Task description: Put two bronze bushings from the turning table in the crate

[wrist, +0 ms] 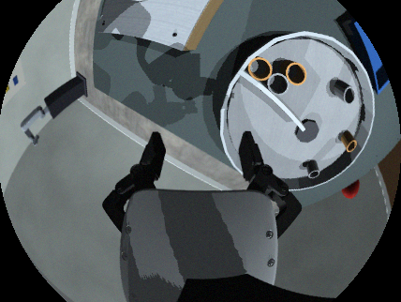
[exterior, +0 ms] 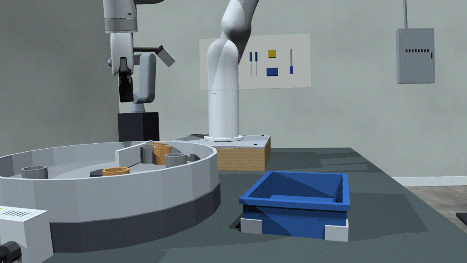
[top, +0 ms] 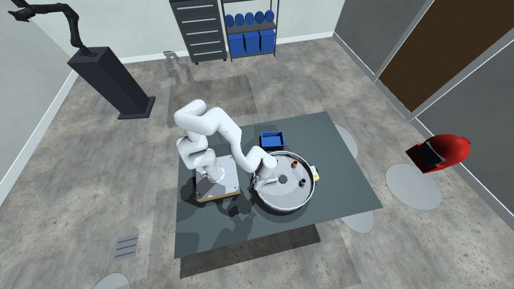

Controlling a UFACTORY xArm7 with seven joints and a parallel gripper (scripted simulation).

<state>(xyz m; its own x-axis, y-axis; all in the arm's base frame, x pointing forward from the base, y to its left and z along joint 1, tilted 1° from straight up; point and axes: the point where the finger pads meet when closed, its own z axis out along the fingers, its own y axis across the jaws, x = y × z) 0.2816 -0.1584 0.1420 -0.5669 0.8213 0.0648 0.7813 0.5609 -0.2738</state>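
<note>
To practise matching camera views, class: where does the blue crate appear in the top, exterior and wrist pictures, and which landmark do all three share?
Top: the blue crate sits mid-picture on the dark table, just beyond the turning table.
Exterior: lower right of centre, right of the turning table's wall.
Wrist: only a blue sliver at the right edge, beyond the turning table's rim.
Shared landmark: the round turning table, always next to the crate.

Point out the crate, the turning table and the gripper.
crate point(exterior: 295, 206), exterior view, front rim.
turning table point(exterior: 137, 193), exterior view, outer wall.
gripper point(wrist: 200, 152), wrist view, between the open fingertips.
</note>
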